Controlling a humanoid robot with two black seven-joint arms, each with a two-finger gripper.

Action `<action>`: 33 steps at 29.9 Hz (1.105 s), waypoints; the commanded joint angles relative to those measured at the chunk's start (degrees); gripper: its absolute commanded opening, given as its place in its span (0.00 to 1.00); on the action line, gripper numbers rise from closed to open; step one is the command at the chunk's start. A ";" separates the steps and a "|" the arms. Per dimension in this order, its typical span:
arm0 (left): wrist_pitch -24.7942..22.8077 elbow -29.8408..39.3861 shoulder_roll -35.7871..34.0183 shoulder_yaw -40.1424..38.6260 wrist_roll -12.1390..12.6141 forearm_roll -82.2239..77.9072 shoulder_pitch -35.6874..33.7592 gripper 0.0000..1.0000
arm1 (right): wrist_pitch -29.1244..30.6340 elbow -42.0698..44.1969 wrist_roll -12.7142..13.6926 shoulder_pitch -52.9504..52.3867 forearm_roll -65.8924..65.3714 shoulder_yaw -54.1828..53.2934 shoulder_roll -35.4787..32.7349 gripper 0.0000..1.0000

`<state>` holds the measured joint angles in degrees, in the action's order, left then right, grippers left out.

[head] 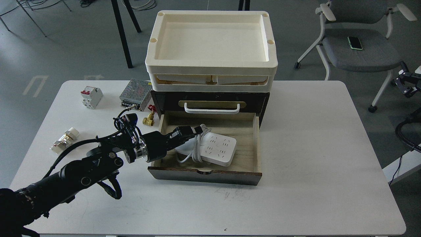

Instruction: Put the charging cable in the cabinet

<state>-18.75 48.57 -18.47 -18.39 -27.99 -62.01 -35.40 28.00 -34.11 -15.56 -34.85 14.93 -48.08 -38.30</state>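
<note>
The charging cable (219,150), a white power strip with its cord coiled around the middle, lies nearly flat on the floor of the open lower drawer (245,138) of the dark-brown cabinet (164,98). My left gripper (194,130) reaches over the drawer's left wall and is open at the cord coil at the strip's left end. The upper drawer with the white bar handle (211,110) is closed. A dark two-fingered part, my right gripper (407,86), shows small at the right edge, off the table; I cannot tell whether it is open or shut.
Cream plastic trays (210,69) are stacked on the cabinet. Left of the cabinet are a silver power-supply box (135,93), a white circuit breaker (91,97), brass fittings (148,119) and a small part (64,140). A chair (358,52) stands at the far right.
</note>
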 commanded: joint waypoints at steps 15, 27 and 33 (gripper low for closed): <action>-9.25 9.44 -15.88 -16.91 -0.01 18.81 4.37 0.95 | 0.00 -0.17 0.00 -1.79 -0.17 0.01 0.69 1.00; -9.25 -5.13 -18.27 -32.32 -0.01 44.15 -3.80 0.97 | 0.00 -7.55 -0.88 -8.39 -0.52 -0.52 10.87 1.00; -9.25 -6.38 -13.88 -32.41 -0.01 44.51 -1.79 0.98 | 0.00 -7.55 -1.06 -8.57 -0.43 -8.95 13.08 1.00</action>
<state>-28.01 42.41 -33.47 -50.72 -27.99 -17.64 -38.66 28.00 -41.58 -16.62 -43.46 14.43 -53.23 -25.68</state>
